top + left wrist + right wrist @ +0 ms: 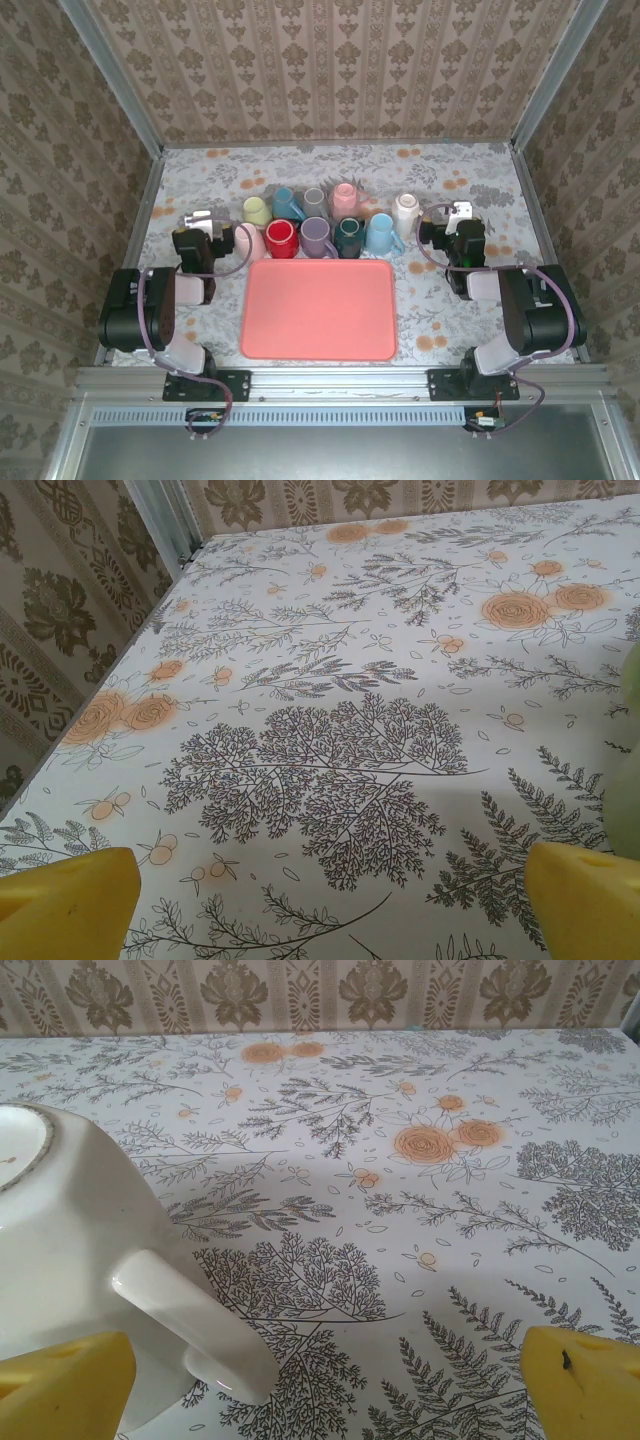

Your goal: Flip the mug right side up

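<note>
the white mug (pixel 70 1250) stands upside down on the bench (pixel 450 170), at the right end of the row of mugs and just to the left of the right claw (pixel 325 1385). its foot ring faces up and its handle (pixel 190 1320) sticks out toward the wrist camera, near the left fingertip.

the right claw is wide open and holds nothing. the left claw (pixel 325 905) is also wide open and holds nothing, with bare bench under it.

the mug looks like glazed ceramic. i judge it stiff and rather heavy for its size, with a smooth wall that may slip, and it can chip if it falls. the handle is thick but rounded, so the mug could swing in a grip there. i think the safer hold is across the body, one finger on each side of the wall, low enough that the mug does not tip while it is rotated.

the pink tray (pixel 318 310) in front of the mugs has nothing on it. the other mugs (pixel 316 237) stand close together behind it. the red mug (pixel 281 239) shows an open mouth, and i see nothing inside.
</note>
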Robot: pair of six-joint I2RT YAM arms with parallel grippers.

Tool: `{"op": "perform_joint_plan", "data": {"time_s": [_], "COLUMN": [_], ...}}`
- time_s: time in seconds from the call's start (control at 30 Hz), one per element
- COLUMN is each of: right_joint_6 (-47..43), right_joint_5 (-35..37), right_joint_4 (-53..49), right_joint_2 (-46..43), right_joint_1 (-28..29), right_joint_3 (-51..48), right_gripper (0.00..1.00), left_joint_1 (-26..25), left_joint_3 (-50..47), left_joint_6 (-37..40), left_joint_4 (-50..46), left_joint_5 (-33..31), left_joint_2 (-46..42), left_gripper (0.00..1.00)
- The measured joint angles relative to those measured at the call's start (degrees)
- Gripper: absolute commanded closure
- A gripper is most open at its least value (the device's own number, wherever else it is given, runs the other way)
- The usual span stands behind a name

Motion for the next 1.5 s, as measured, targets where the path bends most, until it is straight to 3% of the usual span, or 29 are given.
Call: {"op": "perform_joint_plan", "data": {"time_s": [1.17,1.37,1.5], "right_joint_6": [0.00,-0.20,-0.48], "right_joint_5": [0.00,0.26,2.16], "right_joint_4": [0.00,0.35,-6.34], "right_joint_2": [0.00,-1.16,-8.96], "right_joint_1": [0.00,0.50,2.51], "right_joint_3": [0.00,-1.38,-1.44], "right_gripper": [0.00,0.00,0.00], "left_joint_1": [-0.02,-1.77,-3.80], "left_joint_3": [0.00,-0.76,-0.42], "left_joint_6": [0.00,0.02,0.09], "left_joint_4": [0.00,0.83,-4.61], "left_joint_5": [-0.13,-4.13,-8.13], "left_joint_2": [0.00,-1.11,-7.93], "left_gripper": [0.00,0.00,0.00]}}
